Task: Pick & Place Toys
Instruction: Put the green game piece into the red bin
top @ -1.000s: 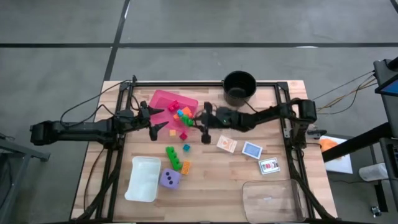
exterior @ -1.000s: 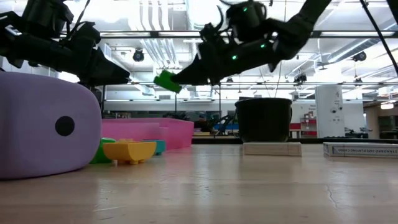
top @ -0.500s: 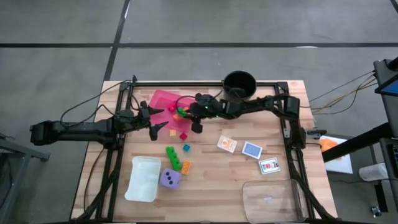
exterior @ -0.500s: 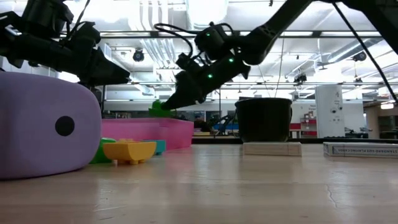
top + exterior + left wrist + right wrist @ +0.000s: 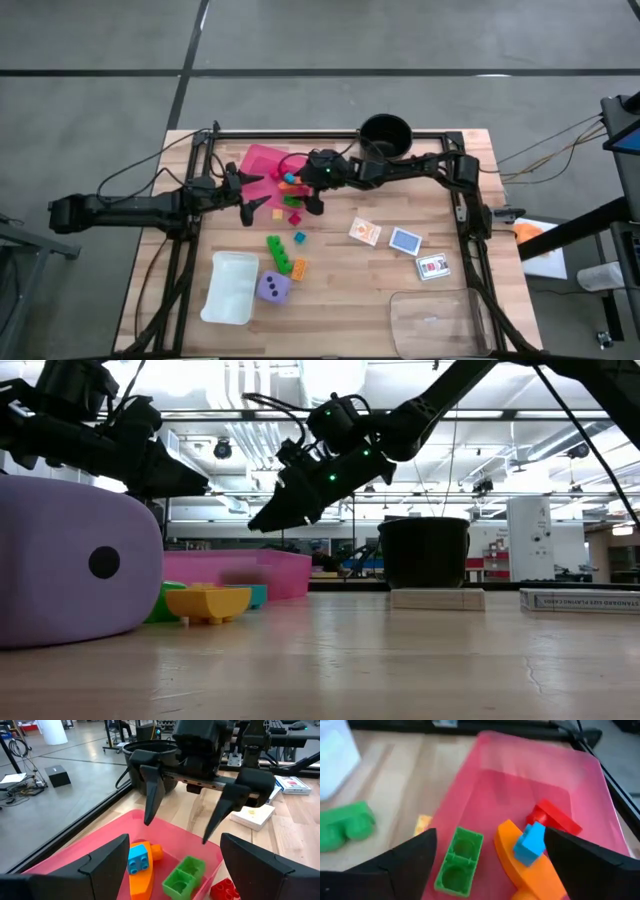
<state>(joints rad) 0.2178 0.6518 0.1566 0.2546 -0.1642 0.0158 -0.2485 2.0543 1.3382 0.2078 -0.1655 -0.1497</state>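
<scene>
The pink tray [image 5: 262, 160] holds a green brick [image 5: 459, 864], an orange piece [image 5: 512, 855] with a blue brick [image 5: 530, 840] on it, and a red brick [image 5: 552, 817]. My right gripper [image 5: 182, 820] hangs open just above the tray's near right part, fingers slanting down, touching nothing. My left gripper [image 5: 255, 193] waits open at the tray's left side. On the table lie a long green brick [image 5: 280, 252], a teal brick [image 5: 299, 237], an orange brick [image 5: 298, 268], the purple die [image 5: 273, 288] and three cards [image 5: 404, 240].
A black pot [image 5: 385, 135] stands at the far edge, right of the tray. A white translucent container [image 5: 230, 288] lies near the die, and a clear lid [image 5: 435, 320] at the near right. A black frame rail [image 5: 330, 133] borders the table.
My right gripper has carried a green brick toward the table's left, over the pink tray, tipping its fingers further down. It has then opened and let go. The green brick has dropped and now lies in the tray beside the orange piece.
</scene>
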